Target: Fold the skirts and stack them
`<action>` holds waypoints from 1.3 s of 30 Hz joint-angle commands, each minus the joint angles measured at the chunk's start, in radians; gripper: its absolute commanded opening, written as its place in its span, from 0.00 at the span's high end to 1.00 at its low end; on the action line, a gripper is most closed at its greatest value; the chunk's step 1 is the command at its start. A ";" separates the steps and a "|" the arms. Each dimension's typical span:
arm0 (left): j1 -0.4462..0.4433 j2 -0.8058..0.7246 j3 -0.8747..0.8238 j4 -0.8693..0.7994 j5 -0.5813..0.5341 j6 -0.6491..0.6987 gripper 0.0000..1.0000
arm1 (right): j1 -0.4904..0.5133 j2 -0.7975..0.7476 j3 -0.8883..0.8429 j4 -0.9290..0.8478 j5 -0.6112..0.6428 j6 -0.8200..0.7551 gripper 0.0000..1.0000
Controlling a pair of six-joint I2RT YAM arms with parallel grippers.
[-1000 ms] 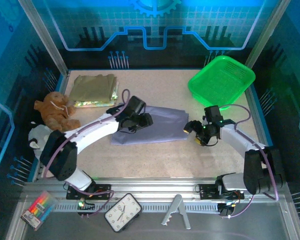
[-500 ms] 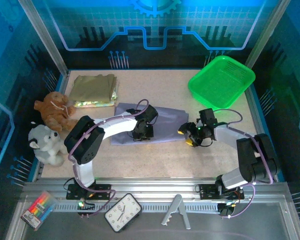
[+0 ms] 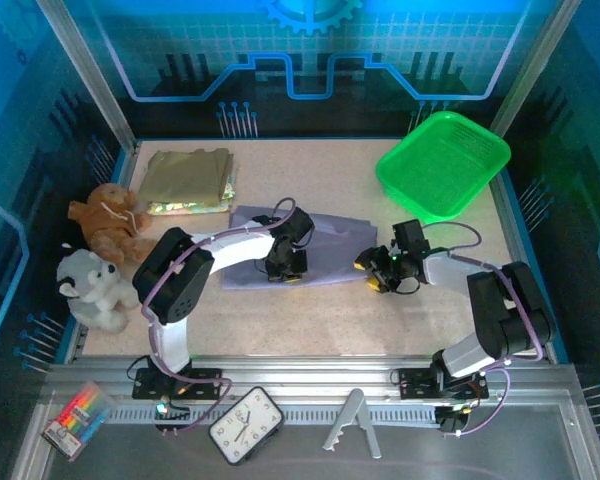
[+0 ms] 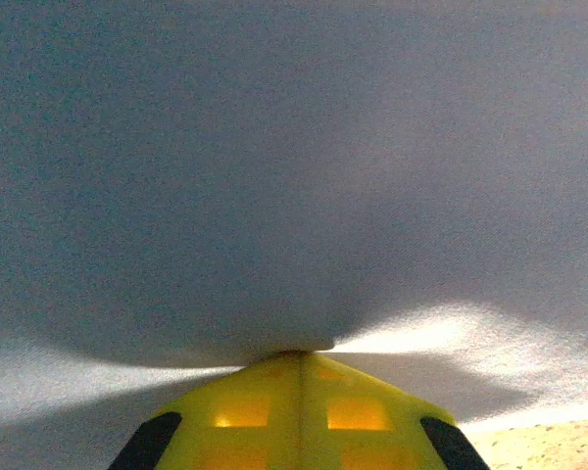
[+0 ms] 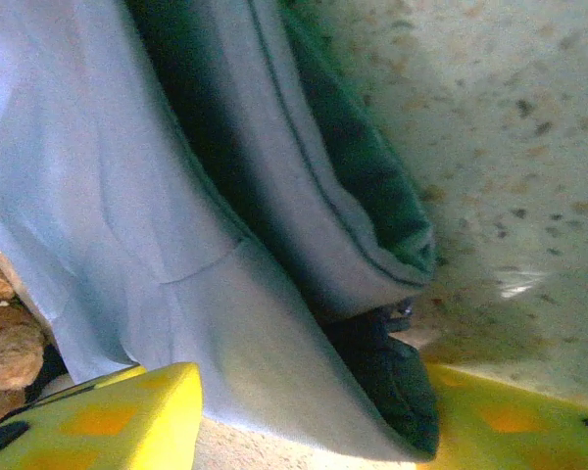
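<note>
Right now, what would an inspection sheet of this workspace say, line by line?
Surface: speckled table, no spills seen.
Job's things: lavender-grey skirt spread mid-table; olive-khaki skirt folded on top of the floral skirt, far left.
Clutter: green basket far right; brown plush and grey plush at the left edge; clock, marker pack and metal stand on the near rail.
Claws: left claw shut on the lavender-grey skirt's edge; right claw open, that skirt's corner between its fingers.
Cables: purple cables loop along both arms, no snag seen.
Surroundings: metal frame post, blue-lit panels.
</note>
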 commanded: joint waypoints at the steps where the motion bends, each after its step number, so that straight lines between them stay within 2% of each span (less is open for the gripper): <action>1: 0.004 0.030 -0.020 0.000 0.039 0.009 0.97 | 0.028 -0.029 -0.001 0.137 0.049 0.004 0.45; 9: 0.004 0.025 -0.017 0.004 0.045 0.021 0.96 | 0.030 -0.033 -0.026 0.141 0.116 -0.011 0.51; 11: 0.003 0.008 -0.010 0.001 0.064 0.027 0.96 | 0.030 -0.014 -0.032 0.130 0.145 -0.006 0.59; 13: 0.003 -0.036 0.003 0.003 0.092 0.028 0.92 | 0.029 0.000 -0.041 0.134 0.170 0.004 0.74; 14: 0.005 -0.072 0.011 0.005 0.095 0.028 0.85 | 0.029 0.001 -0.042 0.133 0.188 0.004 0.82; 15: 0.010 -0.105 0.015 0.010 0.089 0.030 0.73 | 0.028 -0.001 -0.043 0.134 0.201 -0.006 0.88; 16: 0.018 -0.146 0.012 0.013 0.073 0.032 0.55 | 0.027 -0.002 -0.035 0.128 0.215 -0.032 0.96; 17: 0.038 -0.184 0.003 0.014 0.047 0.032 0.47 | 0.027 -0.004 -0.015 0.098 0.234 -0.071 1.00; 19: 0.093 -0.243 -0.039 0.007 -0.022 0.035 0.42 | 0.028 -0.010 0.031 0.043 0.270 -0.171 1.00; 26: 0.377 -0.287 -0.230 0.062 -0.104 0.086 0.43 | 0.067 0.010 0.223 -0.132 0.359 -0.521 1.00; 28: 0.438 -0.255 -0.246 0.115 -0.058 0.085 0.45 | 0.100 0.032 0.281 -0.156 0.409 -0.622 1.00; 30: 0.470 -0.218 -0.257 0.194 0.008 0.073 0.47 | 0.145 0.061 0.356 -0.185 0.453 -0.724 1.00; 33: 0.474 -0.161 -0.248 0.233 0.047 0.065 0.52 | 0.242 0.107 0.503 -0.259 0.535 -0.908 1.00; 35: 0.476 -0.141 -0.253 0.258 0.060 0.061 0.61 | 0.341 0.154 0.600 -0.309 0.585 -1.057 1.00; 38: 0.491 -0.135 -0.263 0.270 0.078 0.046 0.81 | 0.485 0.268 0.751 -0.409 0.643 -1.215 1.00; 39: 0.497 -0.136 -0.268 0.273 0.083 0.043 0.83 | 0.524 0.308 0.792 -0.432 0.661 -1.244 1.00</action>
